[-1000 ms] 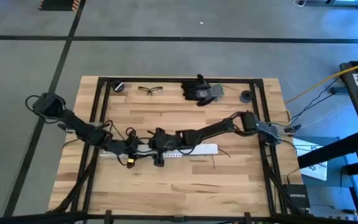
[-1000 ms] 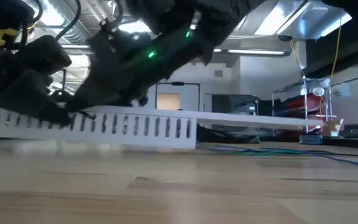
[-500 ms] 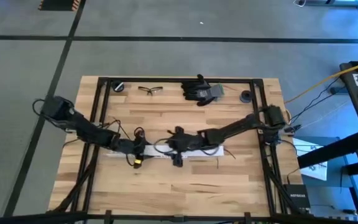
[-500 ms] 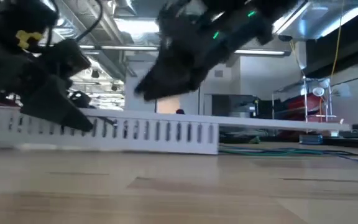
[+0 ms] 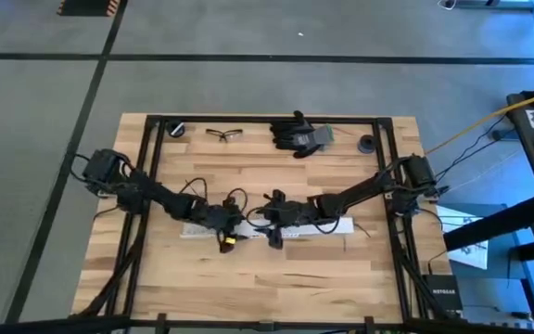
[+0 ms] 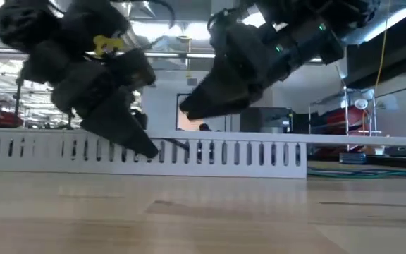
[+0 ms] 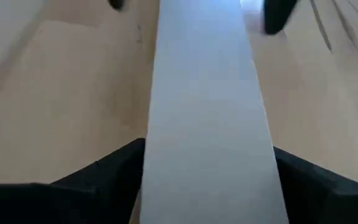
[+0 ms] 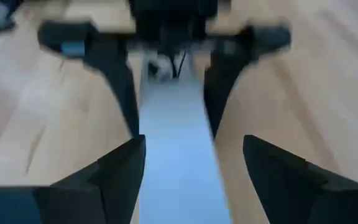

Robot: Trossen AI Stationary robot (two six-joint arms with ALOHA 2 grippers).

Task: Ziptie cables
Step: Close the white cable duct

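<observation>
Tabletop's far edge (image 5: 248, 119) holds glasses (image 5: 221, 134) and gloves (image 5: 299, 134).

1. A light wooden table (image 5: 267, 278) with a black frame along its edges is seen from above.
2. A long white perforated strip (image 5: 318, 225) lies flat near the table's middle.
3. Along the far edge lie a small black round object (image 5: 176, 130), safety glasses (image 5: 222, 134), black gloves (image 5: 299, 134) and another small black object (image 5: 367, 144).
</observation>
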